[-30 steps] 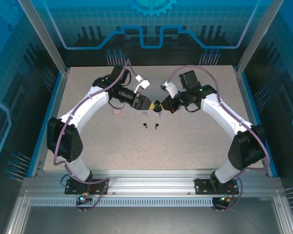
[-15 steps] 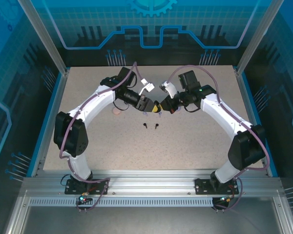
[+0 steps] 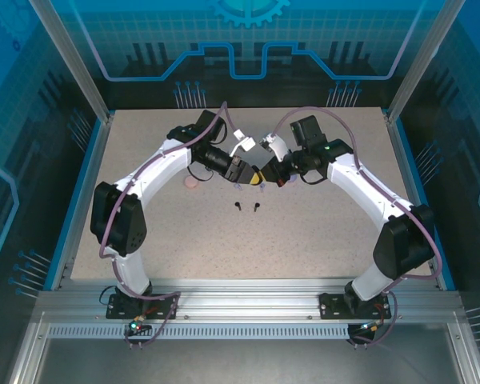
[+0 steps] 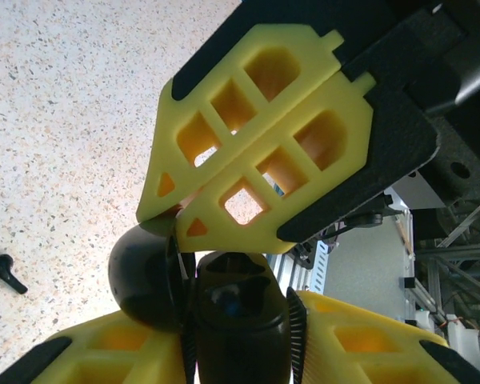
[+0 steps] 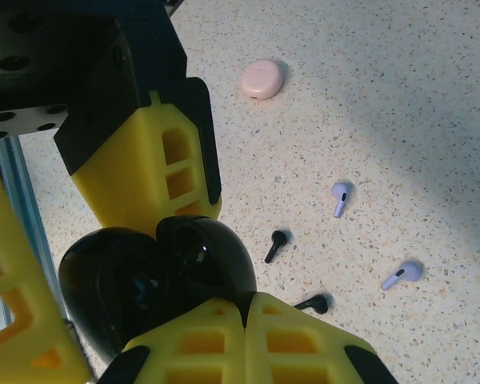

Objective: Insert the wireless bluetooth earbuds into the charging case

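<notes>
- At mid-table in the top view, the left gripper point(image 3: 253, 174) and the right gripper point(image 3: 267, 175) meet tip to tip. What sits between them is too small to read from there.
- From the left wrist, the black charging case point(image 4: 238, 320) stands between that gripper's 2 yellow fingers point(image 4: 104, 352). Their ribbed pads lie against both of its sides, so the jaws are closed on the case. The frame edge cuts off the lower part of the case.
- The case is hinged open, and its domed lid point(image 4: 144, 276) leans out to one side. The inside is dark and glossy, and I cannot tell what it holds.
- The right gripper's jaws are pressed together with no gap, and their tips touch the lid's rim. I cannot tell whether a sliver of the rim is nipped between them.
- On the speckled table point(image 5: 400, 96), seen from the right wrist, a black earbud point(image 5: 277, 242) lies loose just beside the case.
- A second black earbud point(image 5: 314, 302) lies with its stem running up to the edge of the right finger.
- A lavender earbud point(image 5: 339, 197) and a second lavender earbud point(image 5: 402, 274) lie farther out, apart from each other.
- A pink case point(image 5: 262, 78) lies shut, well apart from the earbuds.
- A lavender smudge at the left wrist picture's left edge is cut off and cannot be identified.
</notes>
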